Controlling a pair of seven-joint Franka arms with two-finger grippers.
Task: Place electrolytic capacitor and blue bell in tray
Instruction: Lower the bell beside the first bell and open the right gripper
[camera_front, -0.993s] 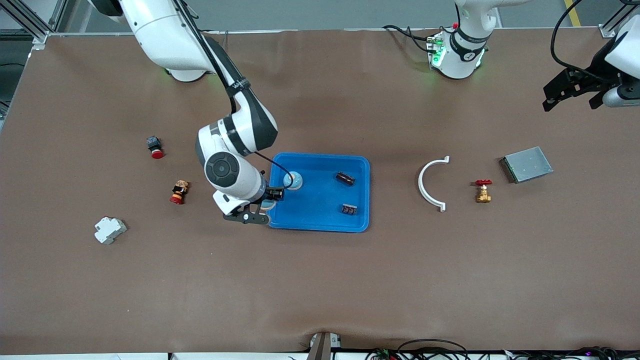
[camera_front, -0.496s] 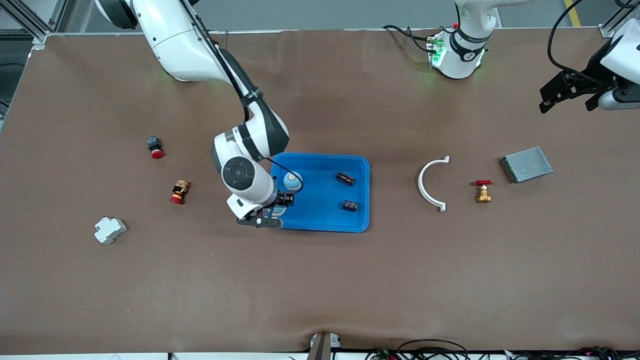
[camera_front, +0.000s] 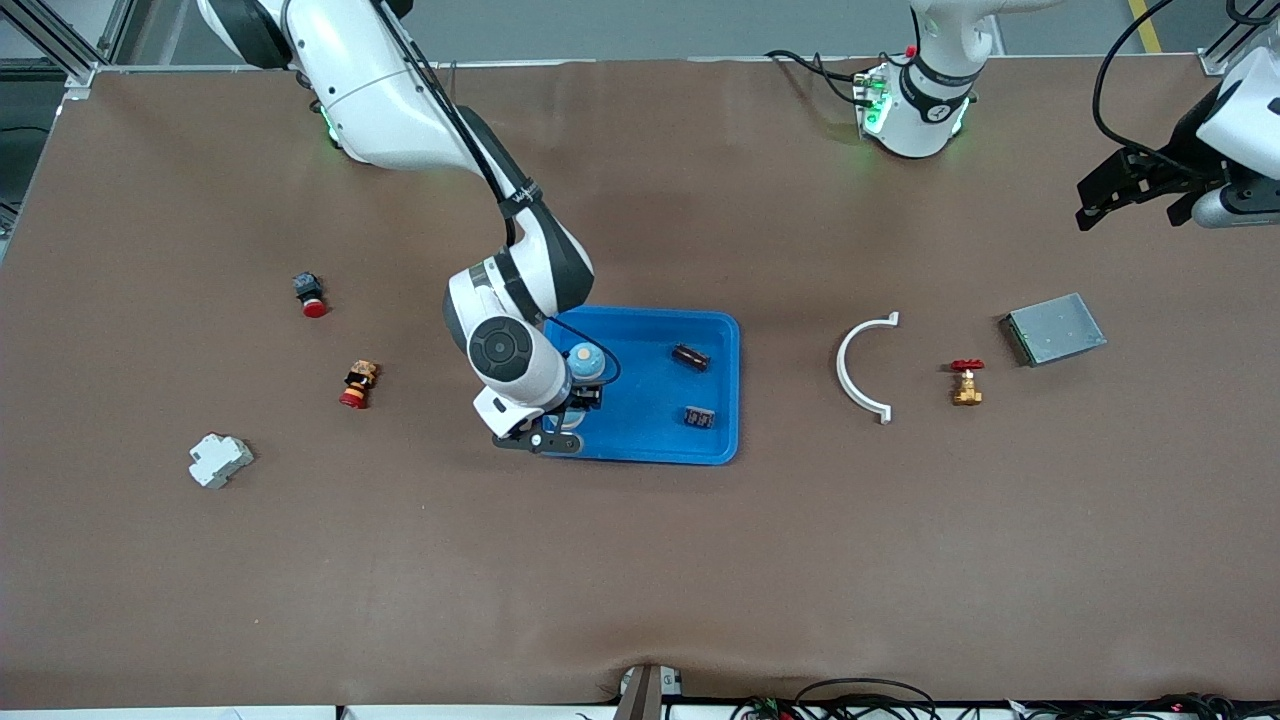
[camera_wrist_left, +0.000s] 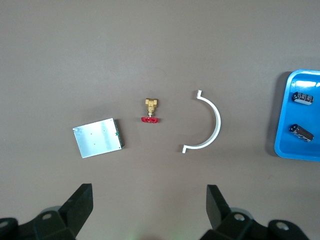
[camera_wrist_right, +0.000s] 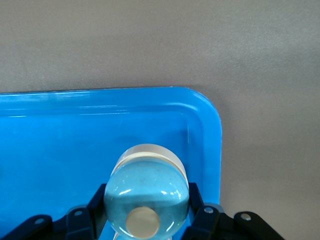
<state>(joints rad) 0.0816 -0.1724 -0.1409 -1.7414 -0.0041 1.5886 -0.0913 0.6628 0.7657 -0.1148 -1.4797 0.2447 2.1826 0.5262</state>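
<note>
Blue tray (camera_front: 650, 430): a shallow bright blue plastic tray sits mid-table on the brown table (camera_front: 640, 560), with two dark capacitors lying inside it.
Capacitors: one electrolytic capacitor (camera_front: 690, 356) lies in the tray toward the left arm's end, on the side away from the front camera; a second capacitor (camera_front: 699, 417) lies nearer the front camera, apart from the first.
Blue bell (camera_wrist_right: 146, 192): a pale blue domed bell with a cream knob on top and a pale base, clasped between the two fingers of the right claw (camera_wrist_right: 146, 210).
Right claw: clenched on the bell and hanging over the tray's corner at the right arm's end; whether the bell's base touches the tray floor cannot be told.
Left claw (camera_wrist_left: 150, 212): spread wide and empty, waiting up in the air over bare table at the left arm's end.
Step in hand: likely the last one, setting the bell in the tray, as capacitors already lie inside.
Next move: probably lower the bell until its base rests flat inside the raised rim, then release the fingers and lift straight up.
Other items: a white curved clip (camera_front: 862, 368), a brass valve with a red handle (camera_front: 966, 382) and a grey metal box (camera_front: 1054, 328) lie outside the tray.
</note>
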